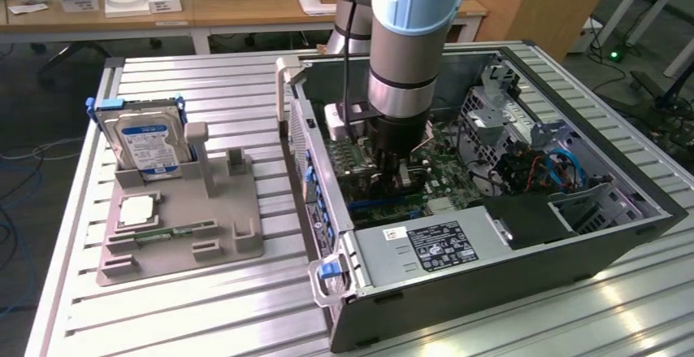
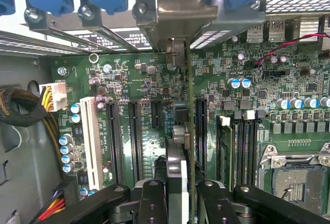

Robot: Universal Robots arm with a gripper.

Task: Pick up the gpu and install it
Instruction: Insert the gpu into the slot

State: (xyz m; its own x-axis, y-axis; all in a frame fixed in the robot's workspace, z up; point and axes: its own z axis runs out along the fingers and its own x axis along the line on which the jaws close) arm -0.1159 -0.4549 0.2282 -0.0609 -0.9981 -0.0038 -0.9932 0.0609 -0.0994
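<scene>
Both jaws clamp the gpu [image 2: 181,146] edge-on between them.

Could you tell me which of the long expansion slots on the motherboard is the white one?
The white slot is the outermost in the row, beside the yellow-wired power connector; the other long slots are black.

A slatted aluminium table [image 1: 217,89] carries a grey holder tray [image 1: 179,243] at nine o'clock, with a hard drive [image 1: 146,145] standing in it, and an open computer case [image 1: 607,247] lying from centre toward three o'clock.
</scene>
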